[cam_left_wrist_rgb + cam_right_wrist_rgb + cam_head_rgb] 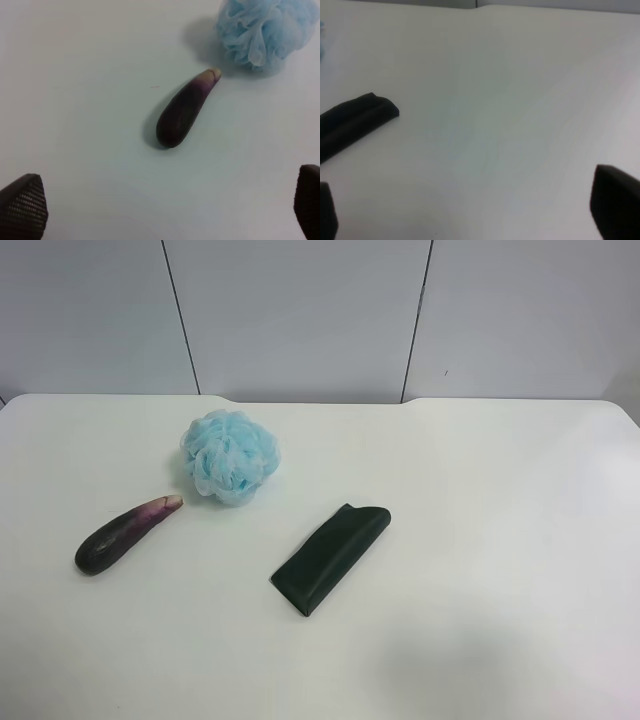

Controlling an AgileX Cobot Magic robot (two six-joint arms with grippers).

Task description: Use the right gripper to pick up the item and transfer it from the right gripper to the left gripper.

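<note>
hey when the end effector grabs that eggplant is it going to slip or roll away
Likely somewhat slippery: the eggplant has a glossy, smooth skin. It may roll if nudged sideways, since it lies on its rounded side on the bare table, and its taper would probably curve that roll. It looks firm, not floppy, so it should hold shape when gripped.

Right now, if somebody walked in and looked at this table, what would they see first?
Probably the fluffy light blue bath pouf, sitting toward the back of the white table. Right beside it lies a shiny purple eggplant, its pale tip pointing at the pouf. A dark green folded cloth rests near the middle, apart from both.
</note>
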